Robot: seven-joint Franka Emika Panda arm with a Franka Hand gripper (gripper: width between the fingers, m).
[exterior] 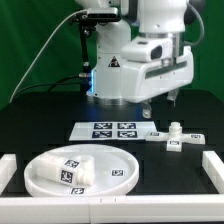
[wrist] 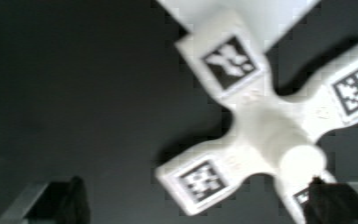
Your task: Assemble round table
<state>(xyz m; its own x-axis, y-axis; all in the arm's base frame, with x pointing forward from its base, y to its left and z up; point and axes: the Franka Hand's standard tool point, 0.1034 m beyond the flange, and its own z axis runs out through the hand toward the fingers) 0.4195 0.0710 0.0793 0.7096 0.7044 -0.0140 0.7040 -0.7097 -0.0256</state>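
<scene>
The four-armed cross piece (exterior: 172, 141) lies flat on the black table at the exterior view's right, with a short stub standing up from its hub. My gripper (exterior: 162, 100) hangs above it, apart from it. In the wrist view the cross piece (wrist: 265, 120) fills the right half of the frame with its tags facing up, and my gripper (wrist: 194, 205) is open, its dark fingertips (wrist: 60, 200) wide apart on either side of one arm. The large round disc (exterior: 100, 155) rests at the front left. The short thick post (exterior: 72, 172) lies inside the disc on its side.
The marker board (exterior: 113, 129) lies just left of the cross piece, level with it. White raised borders frame the work area at the left (exterior: 10, 168), the right (exterior: 213, 165) and the front (exterior: 110, 212).
</scene>
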